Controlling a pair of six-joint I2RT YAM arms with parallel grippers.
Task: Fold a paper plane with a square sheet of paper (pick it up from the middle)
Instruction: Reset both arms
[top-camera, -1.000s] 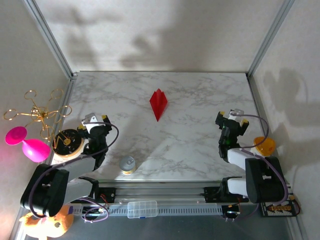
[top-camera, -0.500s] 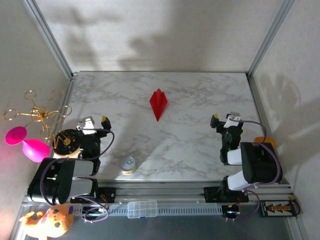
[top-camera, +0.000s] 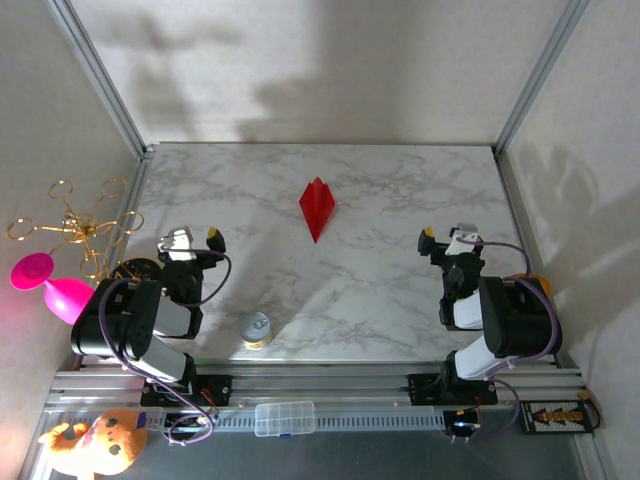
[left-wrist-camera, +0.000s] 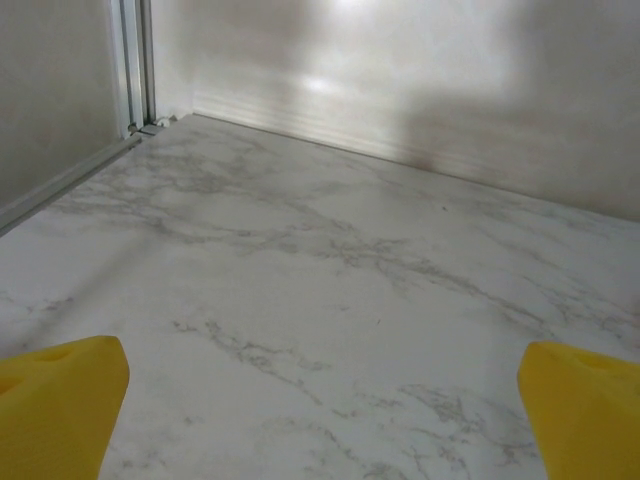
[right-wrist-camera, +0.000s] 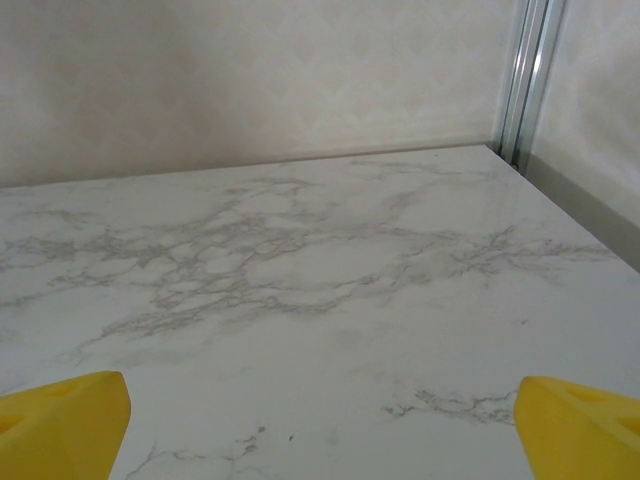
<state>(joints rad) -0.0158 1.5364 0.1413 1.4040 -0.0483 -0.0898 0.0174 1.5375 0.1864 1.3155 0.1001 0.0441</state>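
A: Where does the red paper plane (top-camera: 317, 207) lie?

B: It lies flat on the marble desk (top-camera: 400, 190), a little toward 12 o'clock from the middle in the top view. Its sharp tip points to 6 o'clock and a centre ridge runs along it. Nothing touches it.

A: And the left fingers (top-camera: 213, 238)?

B: They are at about 9 o'clock of the desk, well apart from the plane. They stand wide apart with nothing between them. In the left wrist view the yellow tips (left-wrist-camera: 60, 400) sit in the two lower corners, over bare marble.

A: The right fingers (top-camera: 428, 236)?

B: At about 3 o'clock, also far from the plane, spread wide and holding nothing. The right wrist view shows the yellow tips (right-wrist-camera: 60, 420) low at both sides, and between them the desk runs to the back wall.

A: Is there something else?

B: A small metal can (top-camera: 256, 329) stands at 7 o'clock near the front edge. Outside the desk, at 9 o'clock, are a pink balloon-like toy (top-camera: 55, 285) and a gold wire ornament (top-camera: 75, 225). A clear plastic box (top-camera: 284, 418) lies on the front rail.
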